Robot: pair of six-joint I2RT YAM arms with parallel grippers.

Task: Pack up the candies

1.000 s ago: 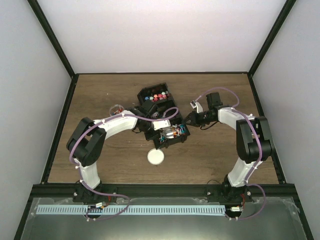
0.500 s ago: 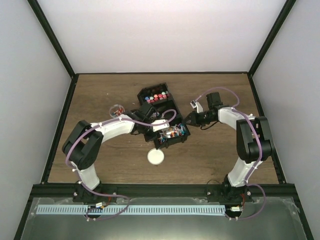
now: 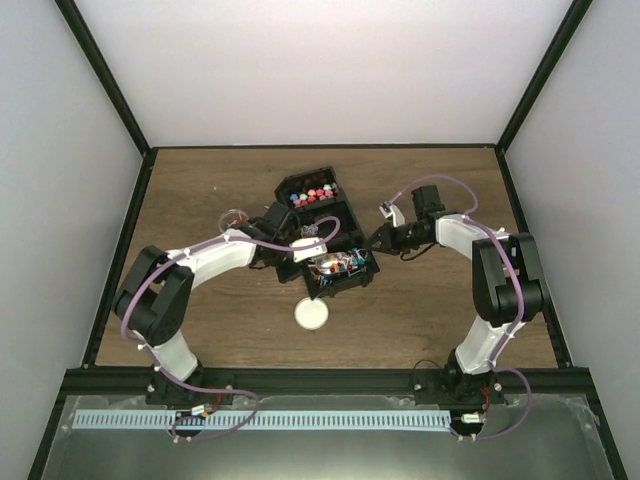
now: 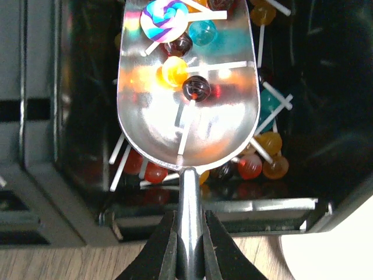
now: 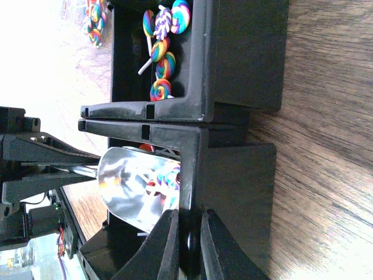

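clamping metal scoop by its handle with left hand, fingers shut | carrying a few lollipops in scoop bowl above black bin holding more | pinching bin wall with right hand, fingers nearly together

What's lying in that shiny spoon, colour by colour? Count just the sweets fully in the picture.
Swirled blue-purple lollipop: 1
Teal lollipop: 1
Orange lollipop: 1
Dark lollipops: 2
Total: 5 in the scoop; others at the top edge are cut off.
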